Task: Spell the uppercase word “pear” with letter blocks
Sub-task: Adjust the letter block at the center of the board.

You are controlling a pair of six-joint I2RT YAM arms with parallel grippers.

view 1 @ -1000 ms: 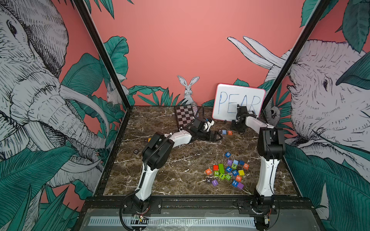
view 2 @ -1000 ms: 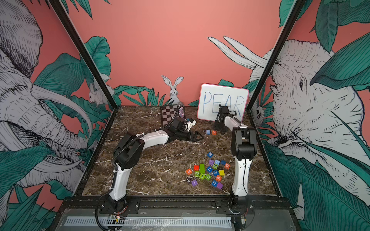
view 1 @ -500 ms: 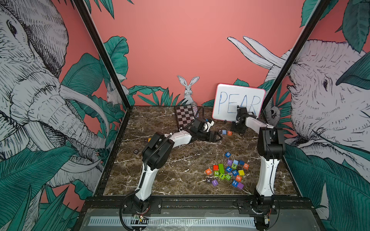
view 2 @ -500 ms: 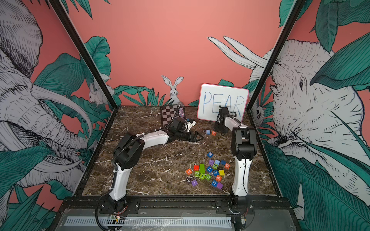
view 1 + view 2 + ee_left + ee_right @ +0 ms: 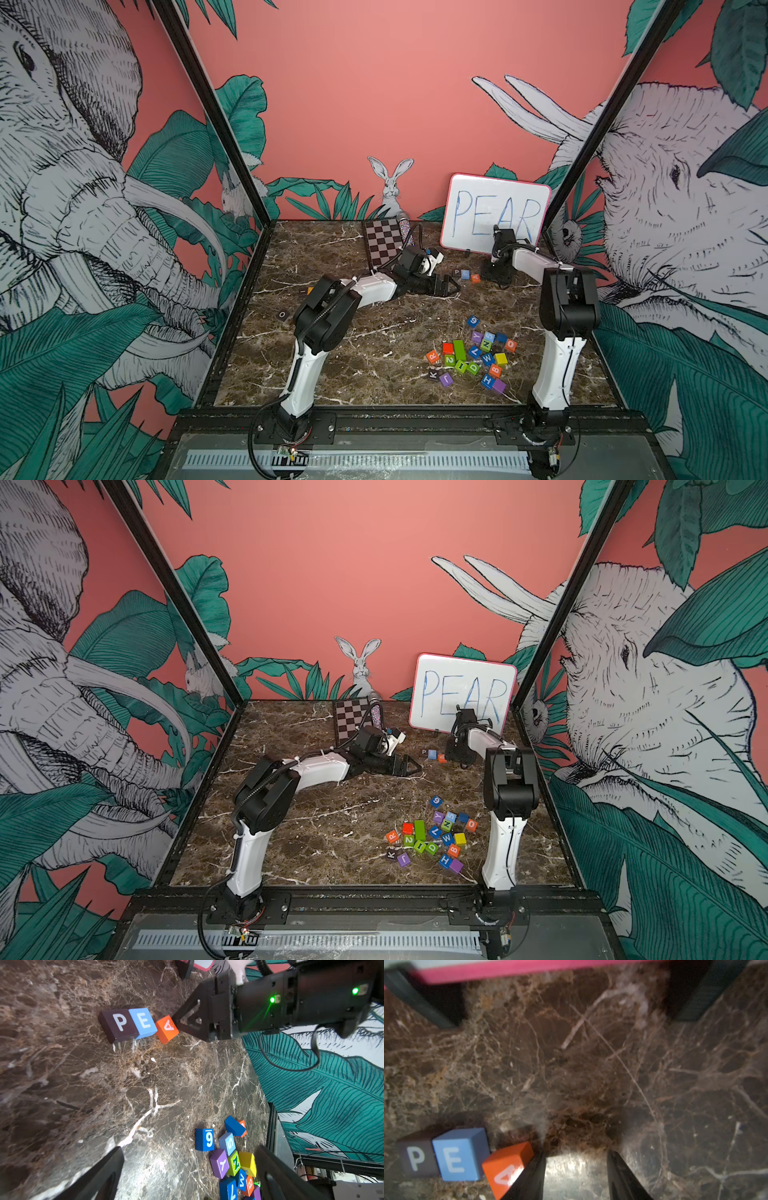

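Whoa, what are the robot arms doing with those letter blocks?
They're spelling PEAR, like on the whiteboard. The black P and blue E sit touching. The orange A is beside them but crooked, and the right gripper, open and empty, has one finger against it, probably to nudge it straight. The left gripper hangs open nearby. The orange R is at the edge of the pile, not yet placed.

Right arm (image 5: pixel 534 261): forward link and wrist sit slightly lower in both top views than a second ago; the shift is small.
Right gripper (image 5: pixel 576 1154): has come down closer to the table (image 5: pixel 374 332).
Gap to orange A block (image 5: pixel 167 1028): smaller than before; the outer face of one finger now touches the block's side.
Position of orange A block: any displacement is too slight to tell.
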